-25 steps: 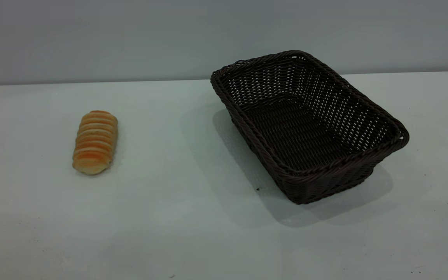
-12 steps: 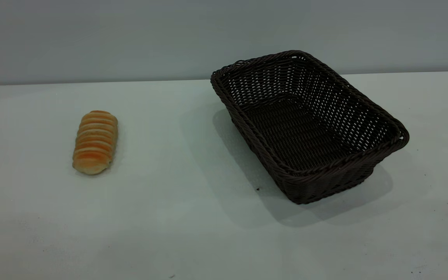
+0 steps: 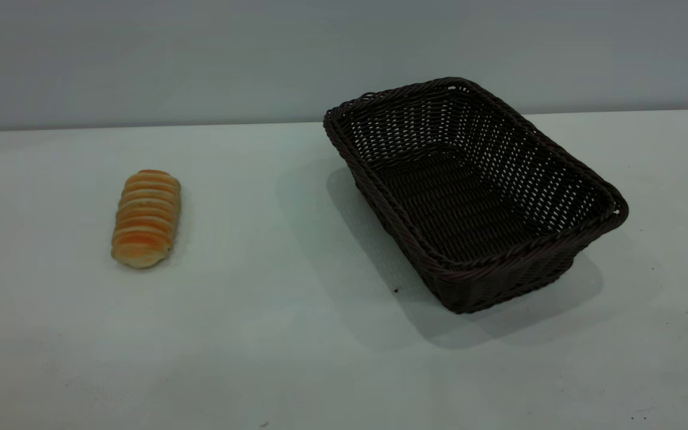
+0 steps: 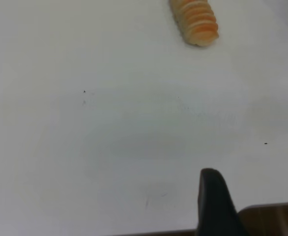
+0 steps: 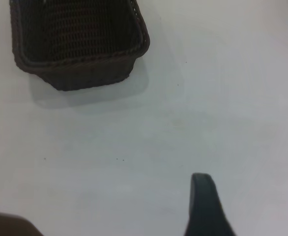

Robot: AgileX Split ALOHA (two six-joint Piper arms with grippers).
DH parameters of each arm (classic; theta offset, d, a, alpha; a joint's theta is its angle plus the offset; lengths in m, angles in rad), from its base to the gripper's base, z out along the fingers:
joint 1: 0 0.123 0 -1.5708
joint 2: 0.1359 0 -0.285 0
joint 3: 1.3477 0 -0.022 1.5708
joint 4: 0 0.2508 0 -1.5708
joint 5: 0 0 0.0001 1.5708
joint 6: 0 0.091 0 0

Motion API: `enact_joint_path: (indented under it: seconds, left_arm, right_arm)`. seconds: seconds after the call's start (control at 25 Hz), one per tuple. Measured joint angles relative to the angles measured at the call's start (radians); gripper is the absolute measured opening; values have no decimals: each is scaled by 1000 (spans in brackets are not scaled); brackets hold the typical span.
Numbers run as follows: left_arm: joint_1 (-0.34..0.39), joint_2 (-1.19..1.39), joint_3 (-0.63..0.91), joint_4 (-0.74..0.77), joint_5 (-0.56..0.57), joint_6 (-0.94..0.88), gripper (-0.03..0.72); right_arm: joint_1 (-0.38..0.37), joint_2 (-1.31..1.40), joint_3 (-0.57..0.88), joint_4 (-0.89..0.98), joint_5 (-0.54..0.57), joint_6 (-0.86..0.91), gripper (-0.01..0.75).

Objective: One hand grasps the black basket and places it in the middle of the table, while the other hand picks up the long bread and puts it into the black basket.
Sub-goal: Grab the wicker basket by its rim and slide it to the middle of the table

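On the right half of the table the black basket stands empty, not yet in the middle; the long bread lies well apart at the left. Nothing is done. Of my claws only one finger each shows; I cannot tell their state. Behind is a plain grey wall.

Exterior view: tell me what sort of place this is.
Probably a lab or test bench, not a kitchen. A plain pale table stands before a bare grey wall, with only a staged black basket and long bread on it, lying apart.
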State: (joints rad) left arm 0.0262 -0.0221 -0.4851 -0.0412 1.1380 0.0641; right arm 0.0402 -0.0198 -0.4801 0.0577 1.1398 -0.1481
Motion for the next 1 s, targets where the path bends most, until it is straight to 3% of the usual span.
enact_joint_path:
  seconds: [0.28,0.44,0.72,1.0]
  left_arm:
    - [0,0,-4,0,-12,0,447]
    - [0,17,-24,-26,-125,-20,447]
    - [0,321,-86,-49,-178,-23,447]
    - [0,585,-178,-49,-295,-26,447]
  right_arm:
    - [0,0,0,0,0,0,483]
    - [0,27,-7,35,-24,-23,483]
    - [0,396,-19,274,-133,-154,483]
    - [0,813,-20,572,-215,-433,524]
